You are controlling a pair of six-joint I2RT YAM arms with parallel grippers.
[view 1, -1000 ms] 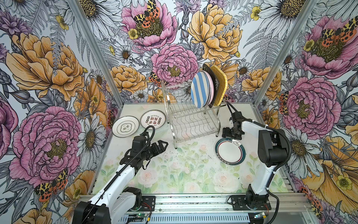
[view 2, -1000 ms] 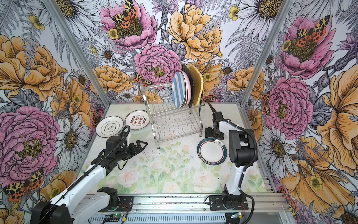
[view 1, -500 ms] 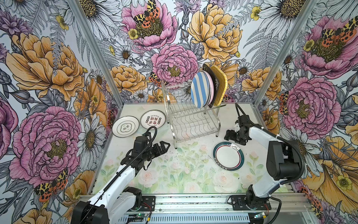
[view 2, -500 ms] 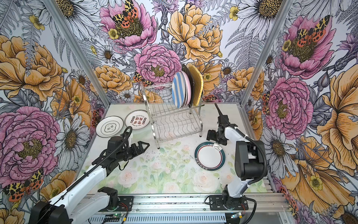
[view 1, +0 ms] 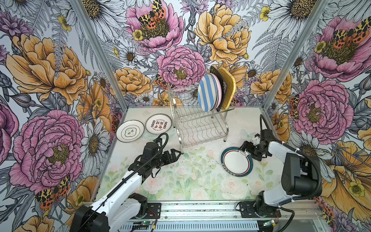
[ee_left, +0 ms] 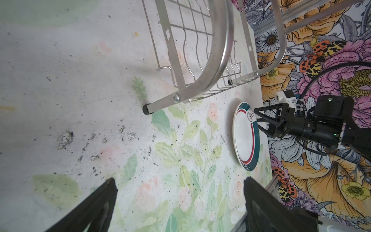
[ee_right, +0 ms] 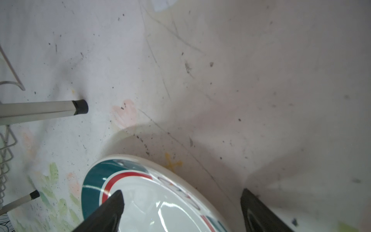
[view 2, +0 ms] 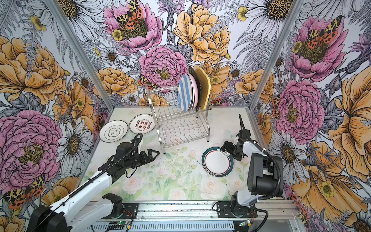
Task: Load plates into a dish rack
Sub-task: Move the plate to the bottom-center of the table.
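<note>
The teal-rimmed plate [view 1: 236, 161] has slid toward the front rail, and the right arm has pulled back with it! The plate lies flat on the table [view 1: 160, 180], to the right of the dish rack [view 1: 200, 130]. On the rack's top tier four plates [view 1: 212, 92] stand on edge, the blue-striped one in front. Two white plates [view 1: 130, 131] lie flat to the rack's left. The right gripper [ee_left: 257, 118] is spread wide across the teal rim, pinching nothing. The left gripper [view 1: 178, 154] is spread too and empty, near the rack's front leg.
</note>
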